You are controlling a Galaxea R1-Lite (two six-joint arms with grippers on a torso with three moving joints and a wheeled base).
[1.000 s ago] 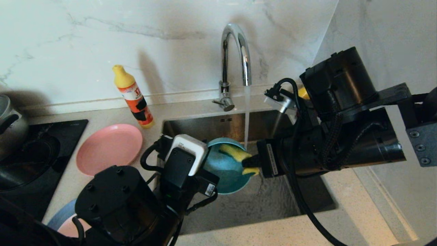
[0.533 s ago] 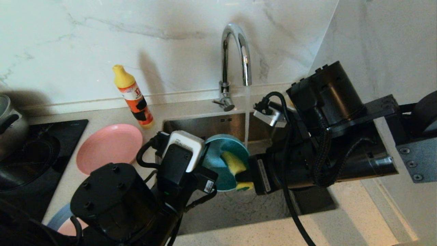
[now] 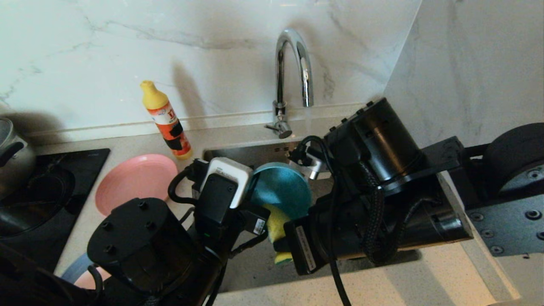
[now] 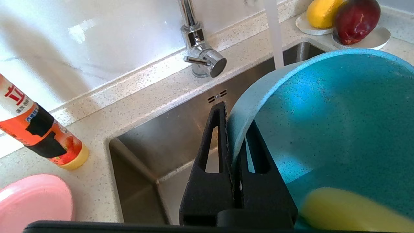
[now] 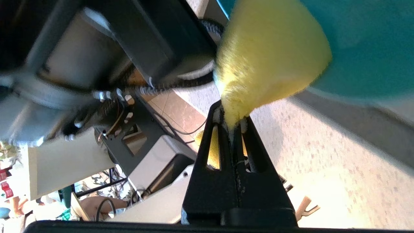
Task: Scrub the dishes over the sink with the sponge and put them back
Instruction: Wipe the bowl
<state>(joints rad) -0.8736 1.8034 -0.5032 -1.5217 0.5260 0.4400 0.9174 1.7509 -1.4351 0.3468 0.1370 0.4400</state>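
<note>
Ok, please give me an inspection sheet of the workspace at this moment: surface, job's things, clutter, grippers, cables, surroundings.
Surface: speckled counter around the steel sink.
Job's things: teal bowl held tilted over the sink; yellow sponge at its lower edge; salmon-pink plate on the counter; two more dishes partly hidden near the left arm.
Clutter: detergent bottle; saucer with fruit; pot on the hob.
Grippers: left gripper shut on the bowl's rim; right gripper shut on the sponge.
Cables: black cables along both wrists.
Surroundings: marble wall; tap running.
</note>
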